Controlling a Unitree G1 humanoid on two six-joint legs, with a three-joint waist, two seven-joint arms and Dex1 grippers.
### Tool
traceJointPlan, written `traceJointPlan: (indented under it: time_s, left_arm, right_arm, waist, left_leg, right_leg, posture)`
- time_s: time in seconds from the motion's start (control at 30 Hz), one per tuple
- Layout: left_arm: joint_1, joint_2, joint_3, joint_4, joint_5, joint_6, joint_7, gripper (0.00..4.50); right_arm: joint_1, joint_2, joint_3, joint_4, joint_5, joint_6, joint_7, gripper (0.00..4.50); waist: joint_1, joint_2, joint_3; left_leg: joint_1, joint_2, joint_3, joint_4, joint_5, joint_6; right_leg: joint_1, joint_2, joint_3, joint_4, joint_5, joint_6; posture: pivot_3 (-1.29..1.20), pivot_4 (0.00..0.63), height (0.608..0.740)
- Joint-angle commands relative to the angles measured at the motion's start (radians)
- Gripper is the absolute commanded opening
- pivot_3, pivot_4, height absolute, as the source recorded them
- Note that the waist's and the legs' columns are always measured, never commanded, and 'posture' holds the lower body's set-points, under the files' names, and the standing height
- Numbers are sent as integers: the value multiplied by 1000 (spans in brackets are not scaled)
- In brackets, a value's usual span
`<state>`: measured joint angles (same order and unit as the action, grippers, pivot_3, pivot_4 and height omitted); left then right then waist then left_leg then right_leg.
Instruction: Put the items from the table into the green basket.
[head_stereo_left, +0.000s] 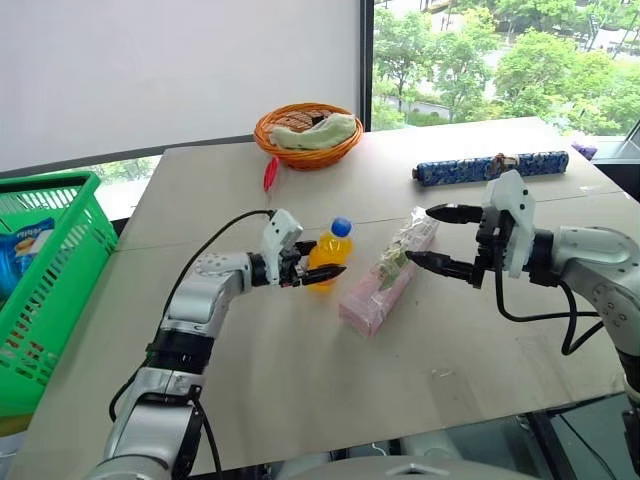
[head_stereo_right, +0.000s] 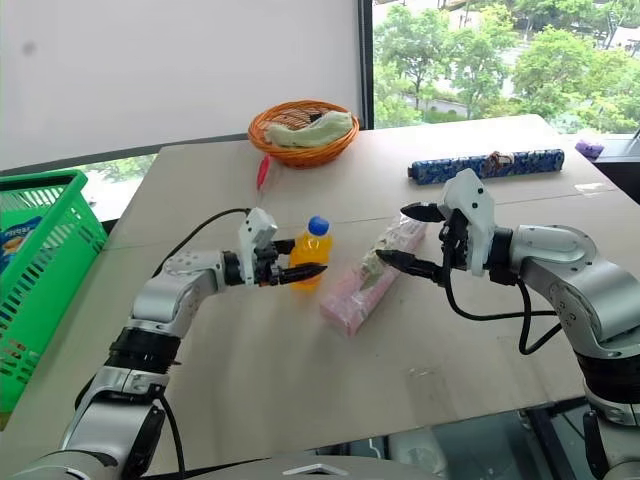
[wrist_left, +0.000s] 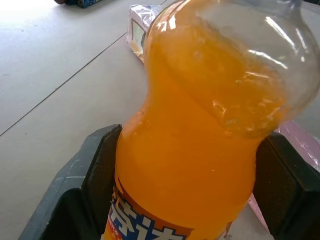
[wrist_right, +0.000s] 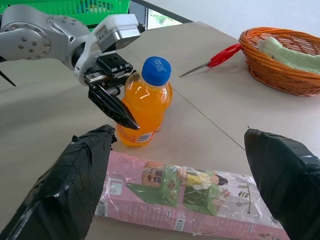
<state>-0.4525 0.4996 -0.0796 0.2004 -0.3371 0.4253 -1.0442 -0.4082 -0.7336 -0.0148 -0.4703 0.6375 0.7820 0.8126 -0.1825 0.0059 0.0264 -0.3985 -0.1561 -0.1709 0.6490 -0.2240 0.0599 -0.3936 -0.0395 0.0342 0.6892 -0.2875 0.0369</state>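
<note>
Orange bottle (head_stereo_left: 329, 255), blue cap (head_stereo_left: 341, 226)

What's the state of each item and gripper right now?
orange-juice bottle: upright on table, capped, between left gripper's fingers
left gripper: open around bottle
right gripper: open, above pink package
pink package: lying flat
red-handled scissors: lying beside wicker basket
green basket: holds a packet

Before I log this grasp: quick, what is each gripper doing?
Left gripper: fingers around the small orange-juice bottle with a blue cap, grip unconfirmed.
Right gripper: open, empty.
</note>
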Motion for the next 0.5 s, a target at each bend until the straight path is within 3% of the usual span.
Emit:
traceJointPlan:
  time_s: [0.03, 0.2, 0.27, 0.4, 0.5]
  left_arm:
    - [-18, -3, 25, 25, 26, -56, 40, 3125]
    - [-123, -24, 167, 138, 20, -104, 269, 3125]
    - [-172, -4, 196, 200, 85, -173, 398, 3125]
    - [-323, 111, 332, 364, 211, -274, 805, 3125]
    - [-371, 223, 394, 436, 261, -305, 959, 3125]
  right_arm:
    - [-8, 3, -9, -30, 8, -15, 1, 4500]
    - [-21, 36, -16, -37, 48, -3, -3, 4500]
    - [-26, 59, -25, -41, 81, 6, -5, 4500]
    - [-69, 127, -12, -30, 145, -12, 19, 4500]
    - [-107, 164, -3, -9, 160, -15, 18, 4500]
  waist:
    - [0, 0, 0]
    - [1, -1, 0]
    - [-5, -2, 1]
    - [-19, -5, 1]
    - [-36, -9, 1]
  left_leg:
    - [0, 0, 0, 0, 0, 0]
    - [0, 0, 0, 2, 0, 0]
    - [0, 1, 0, 2, 0, -1]
    - [0, 1, 0, 1, 1, -1]
    - [-1, 1, 1, -1, 3, -4]
  right_leg:
    - [0, 0, 0, 0, 0, 0]
    - [1, 0, -1, 0, 0, 1]
    - [1, 1, 0, 0, 0, 1]
    - [0, 2, 0, 1, 1, 1]
    - [-3, 2, 2, 1, 1, 1]
  posture:
    - [-278, 0, 740]
    - [-256, 0, 740]
    - [-233, 0, 740]
    - [-203, 0, 740]
    - [-184, 0, 740]
